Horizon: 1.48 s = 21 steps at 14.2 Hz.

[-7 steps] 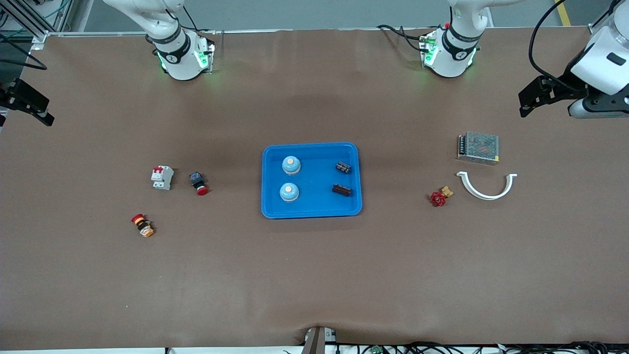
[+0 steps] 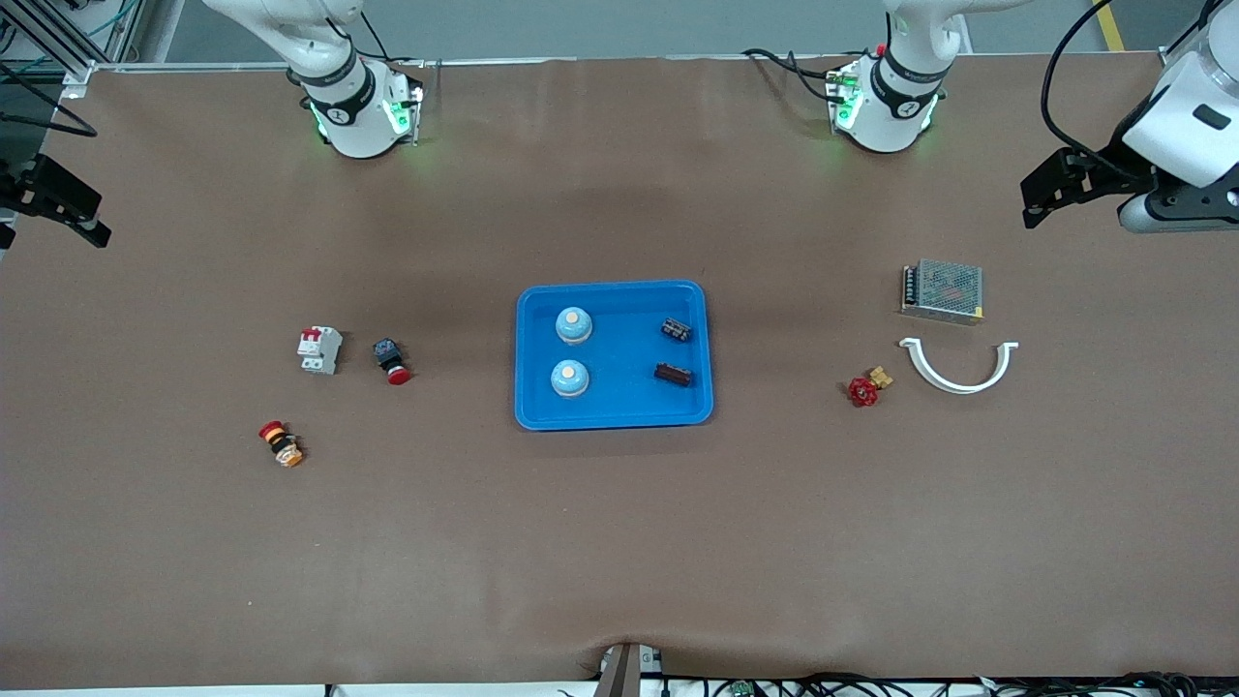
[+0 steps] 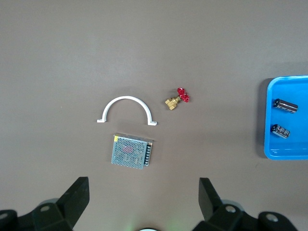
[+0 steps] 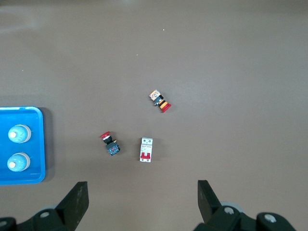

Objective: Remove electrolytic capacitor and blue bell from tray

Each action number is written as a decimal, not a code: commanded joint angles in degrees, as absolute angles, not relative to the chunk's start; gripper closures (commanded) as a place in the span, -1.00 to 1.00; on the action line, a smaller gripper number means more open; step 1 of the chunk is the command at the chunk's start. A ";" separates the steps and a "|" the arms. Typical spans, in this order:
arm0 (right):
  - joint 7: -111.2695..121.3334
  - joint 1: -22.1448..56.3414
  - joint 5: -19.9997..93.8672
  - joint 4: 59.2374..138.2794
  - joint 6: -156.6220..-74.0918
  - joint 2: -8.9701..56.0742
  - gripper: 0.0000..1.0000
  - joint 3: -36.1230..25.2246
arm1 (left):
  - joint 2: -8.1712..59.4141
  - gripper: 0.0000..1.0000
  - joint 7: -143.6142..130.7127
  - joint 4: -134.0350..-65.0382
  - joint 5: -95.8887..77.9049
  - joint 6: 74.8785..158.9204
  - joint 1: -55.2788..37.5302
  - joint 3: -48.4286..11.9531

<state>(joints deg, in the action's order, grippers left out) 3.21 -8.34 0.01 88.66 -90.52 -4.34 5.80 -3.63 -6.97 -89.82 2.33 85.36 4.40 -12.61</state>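
While both bells and both capacitors are lying in the tray [image 2: 614, 416], the spread left hand [image 3: 143, 202] and spread right hand [image 4: 142, 202] are being held high, so they should first move inward, toward the tray.

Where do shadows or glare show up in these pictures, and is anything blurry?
Front view: soft overhead light, a faint shadow along the tray's nearer rim, green lamps glowing on both arm bases. Wrist views: even light, no glare, the small parts sharp, only the dark fingertips at the picture's edge look soft.

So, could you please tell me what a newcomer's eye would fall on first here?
The bright-blue tray at mid-table catches the eye, with two blue bells and two dark capacitors in it. Small parts lie scattered at both ends of the table, while the left gripper and right gripper wait, open, over those ends.
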 commanded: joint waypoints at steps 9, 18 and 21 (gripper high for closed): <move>3.34 2.44 -0.08 87.28 -90.70 0.77 -1.00 5.89 | -0.36 -1.00 -11.06 -95.00 0.09 86.74 4.22 -17.30; 3.25 15.90 0.70 87.36 -101.23 12.12 -1.00 5.98 | 3.42 -1.00 -29.77 -108.01 0.26 102.82 4.13 -28.20; 0.38 18.97 1.05 87.71 -105.45 15.20 -1.00 5.98 | 6.41 -1.00 -37.15 -109.77 0.44 106.77 4.04 -31.54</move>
